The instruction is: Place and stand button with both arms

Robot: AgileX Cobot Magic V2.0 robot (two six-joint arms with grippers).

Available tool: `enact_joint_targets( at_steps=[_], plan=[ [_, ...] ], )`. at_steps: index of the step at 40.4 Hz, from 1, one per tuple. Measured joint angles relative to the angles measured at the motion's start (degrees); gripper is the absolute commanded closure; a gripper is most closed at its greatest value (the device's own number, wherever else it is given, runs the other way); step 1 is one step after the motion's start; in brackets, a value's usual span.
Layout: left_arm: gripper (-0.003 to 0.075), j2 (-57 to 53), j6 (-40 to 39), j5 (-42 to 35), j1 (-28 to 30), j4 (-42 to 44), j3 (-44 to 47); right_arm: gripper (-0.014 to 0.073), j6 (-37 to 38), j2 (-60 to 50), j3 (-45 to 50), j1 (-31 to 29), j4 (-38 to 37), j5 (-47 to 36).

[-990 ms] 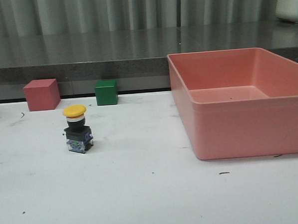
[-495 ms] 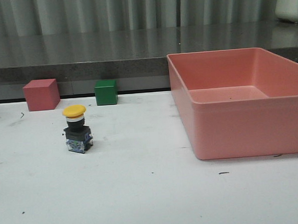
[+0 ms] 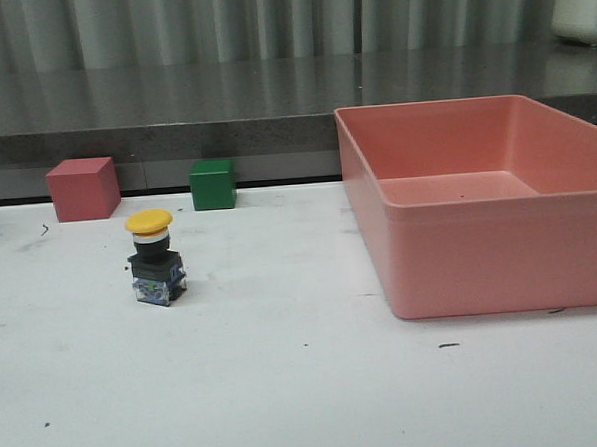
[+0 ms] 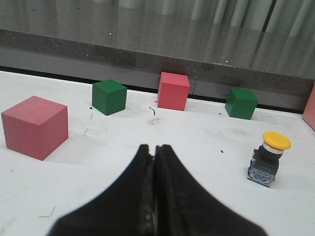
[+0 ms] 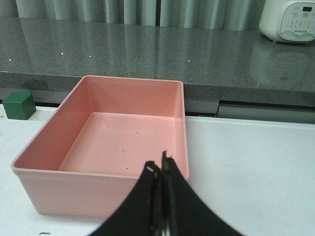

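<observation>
The button (image 3: 155, 258), with yellow mushroom cap, black collar and clear-bluish base, stands upright on the white table, left of middle in the front view. It also shows in the left wrist view (image 4: 268, 158), standing alone. My left gripper (image 4: 154, 147) is shut and empty, well apart from the button. My right gripper (image 5: 160, 168) is shut and empty, near the pink bin's front corner. Neither arm shows in the front view.
A large empty pink bin (image 3: 451, 266) stands on the right; it also shows in the right wrist view (image 5: 98, 174). A red cube (image 3: 83, 188) and a green cube (image 3: 213, 184) sit at the table's back edge. The left wrist view shows another red cube (image 4: 34, 126) and another green cube (image 4: 109, 96).
</observation>
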Motion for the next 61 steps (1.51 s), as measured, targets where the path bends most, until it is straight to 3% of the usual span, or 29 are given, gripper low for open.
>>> enact_joint_targets(
  at_steps=[25,41,61],
  plan=[
    [0.0740,0.0,0.0,0.0,0.0,0.0,0.0,0.0662,0.0,0.0,0.7,0.0,0.0,-0.7],
    [0.0740,0.0,0.0,0.0,0.0,0.0,0.0,0.0662,0.0,-2.6,19.2,0.0,0.2,-12.2],
    [0.0740,0.0,0.0,-0.1,0.0,0.0,0.0,0.0662,0.0,-8.0,20.0,0.0,0.6,-9.5]
  ],
)
